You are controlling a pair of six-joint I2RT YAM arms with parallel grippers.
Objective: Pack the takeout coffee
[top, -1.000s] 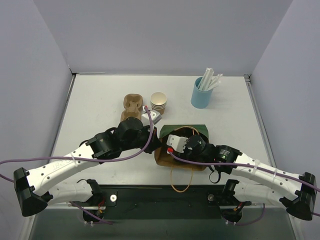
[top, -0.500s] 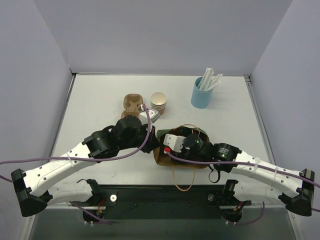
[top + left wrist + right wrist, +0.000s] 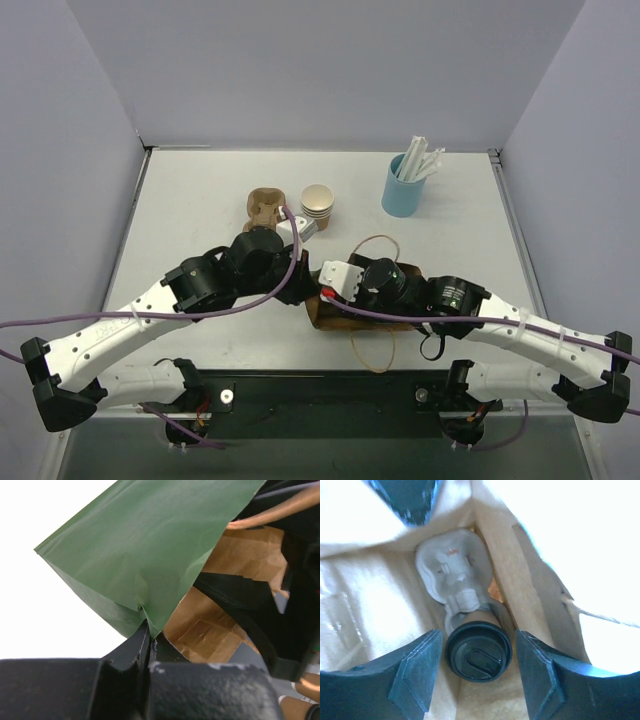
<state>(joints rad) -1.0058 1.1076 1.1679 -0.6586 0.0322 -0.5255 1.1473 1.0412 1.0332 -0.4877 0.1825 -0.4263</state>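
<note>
Coffee sits deep inside the green paper bag [image 3: 145, 545], a small brown kraft-paper cup [image 3: 478, 657] with round black plastic lid facing your right hand [image 3: 479, 641], whose open fingers flank it without gripping, so that arm is nearer than your left hand [image 3: 149, 635], clamped shut on the bag's rim.

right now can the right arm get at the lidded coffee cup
Likely yes: the right end effector is inside the green paper bag, its fingers flanking the lidded coffee cup, nothing between; the left end effector pinches the bag mouth open.
</note>
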